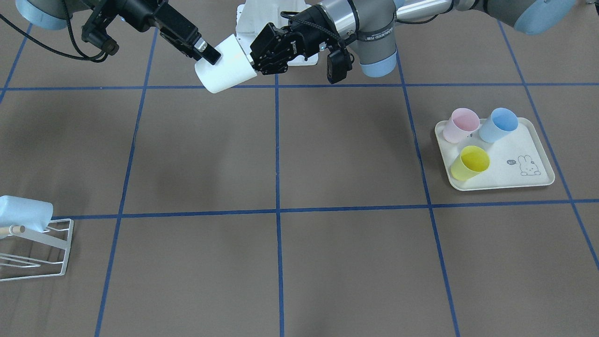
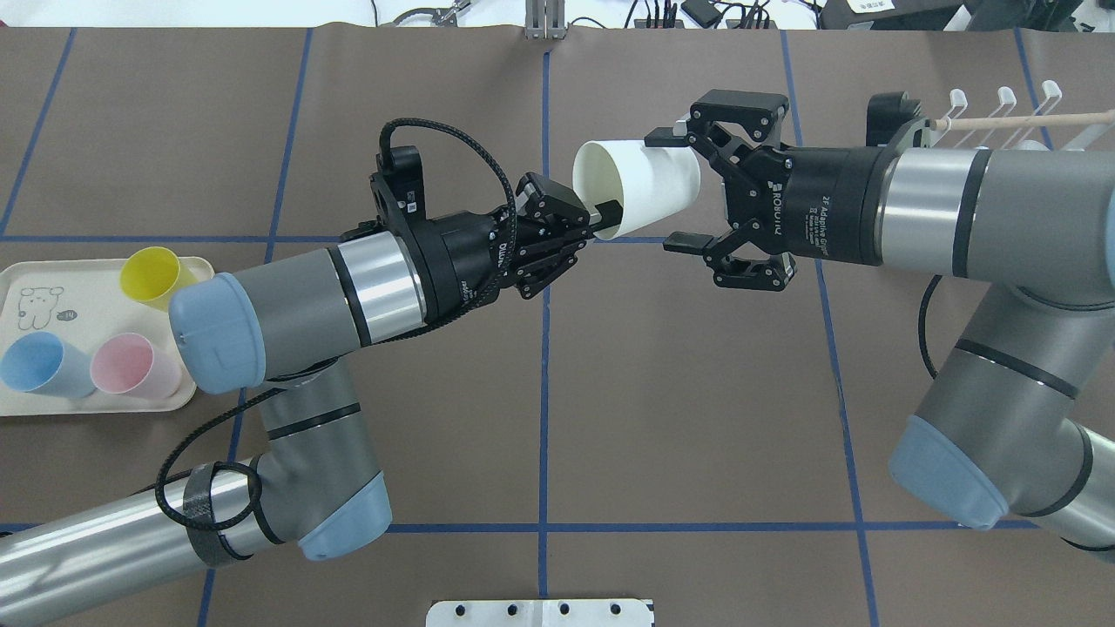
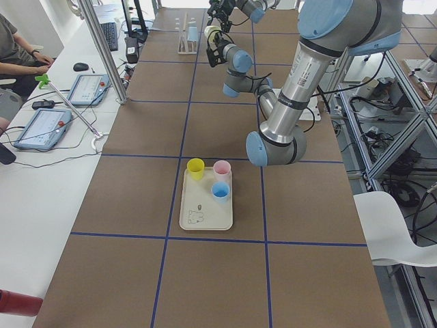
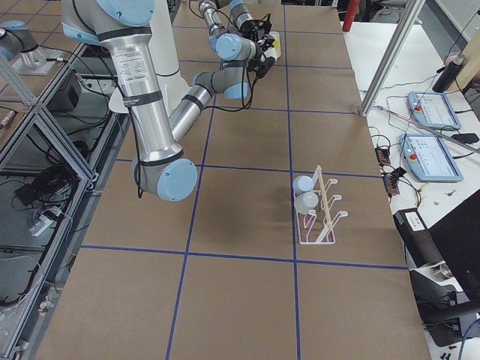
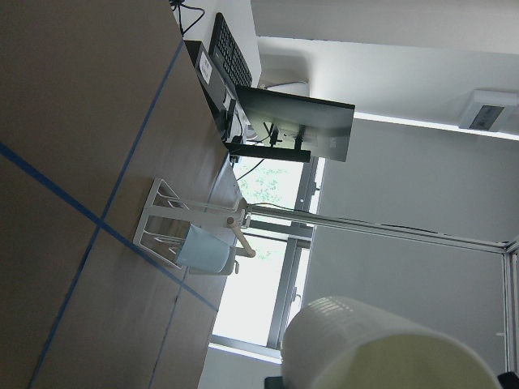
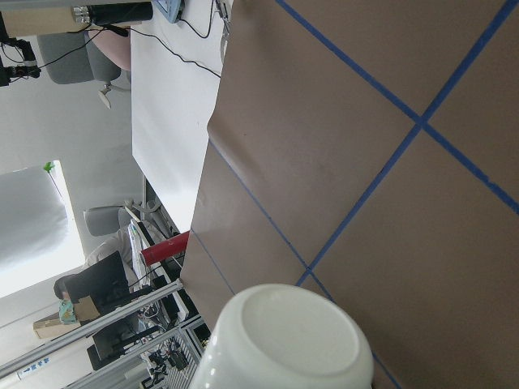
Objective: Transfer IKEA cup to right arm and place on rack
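**Hidden or cut off**
- The rack [image 1: 49, 239] runs off the front view's edge. From overhead, the right arm covers most of it, and only the hook tips and the wooden peg show.
- A pale blue cup [image 1: 23, 211] sits on the rack. The side view shows a second cup beside it.
- From overhead, the left arm's wrist hides part of the tray [image 1: 505, 175].
- In the front view, the white cup hides one finger of the right gripper.

**White cup** [image 2: 649, 183]
- It is in the air over mid-table, between the two grippers.
- It lies on its side, with its long axis running from one gripper to the other.
- The mouth faces the left arm and the base faces the right arm.

**Grippers**
- The left gripper [image 2: 607, 218] is pinched narrow on the rim wall, with one finger inside the mouth.
- The right gripper [image 2: 666, 190] is spread wide, straddling the base end.
- Its far finger is right at the cup wall, but contact can't be judged. Its near finger is clear of the cup.
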{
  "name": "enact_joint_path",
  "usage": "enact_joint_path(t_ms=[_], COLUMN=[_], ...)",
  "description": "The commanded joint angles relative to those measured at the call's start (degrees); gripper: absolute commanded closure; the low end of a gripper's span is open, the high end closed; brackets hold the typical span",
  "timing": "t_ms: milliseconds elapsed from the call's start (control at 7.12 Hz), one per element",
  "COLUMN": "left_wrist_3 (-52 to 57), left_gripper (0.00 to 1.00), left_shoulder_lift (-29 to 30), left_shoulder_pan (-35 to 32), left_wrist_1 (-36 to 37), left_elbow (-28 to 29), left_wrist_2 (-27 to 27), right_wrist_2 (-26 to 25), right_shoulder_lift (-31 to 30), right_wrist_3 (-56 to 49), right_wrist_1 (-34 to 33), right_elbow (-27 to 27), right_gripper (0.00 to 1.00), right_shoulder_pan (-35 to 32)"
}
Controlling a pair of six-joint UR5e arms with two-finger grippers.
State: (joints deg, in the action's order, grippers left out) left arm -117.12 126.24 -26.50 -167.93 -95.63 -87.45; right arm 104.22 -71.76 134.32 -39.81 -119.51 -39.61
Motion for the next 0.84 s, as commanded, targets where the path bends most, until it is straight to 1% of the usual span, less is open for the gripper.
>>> enact_joint_path(t_ms=[0,421,562,702], left_wrist_3=[-0.56,-1.18,-1.18,-1.09], left_gripper=[1.0,1.0,1.0,1.0], left_shoulder_lift=[0.06,0.5,0.68,0.59], left_shoulder_pan=[0.48,0.49,0.49,0.49], left_wrist_1=[-0.29,-0.55,-0.55,-0.47], left_elbow=[-0.26,-0.88,-0.79,-0.79], left_wrist_2=[0.0,0.0,0.0,0.0], right_wrist_2=[-2.6,-3.32,-3.32,-3.32], right_shoulder_lift=[0.22,1.09,1.1,1.1], right_wrist_3=[5.03,6.04,6.12,6.21], right_wrist_1=[0.09,0.09,0.09,0.09], right_elbow=[0.25,1.47,1.48,1.3], right_gripper=[0.0,0.01,0.04,0.31], right_shoulder_pan=[0.06,0.06,0.06,0.06])
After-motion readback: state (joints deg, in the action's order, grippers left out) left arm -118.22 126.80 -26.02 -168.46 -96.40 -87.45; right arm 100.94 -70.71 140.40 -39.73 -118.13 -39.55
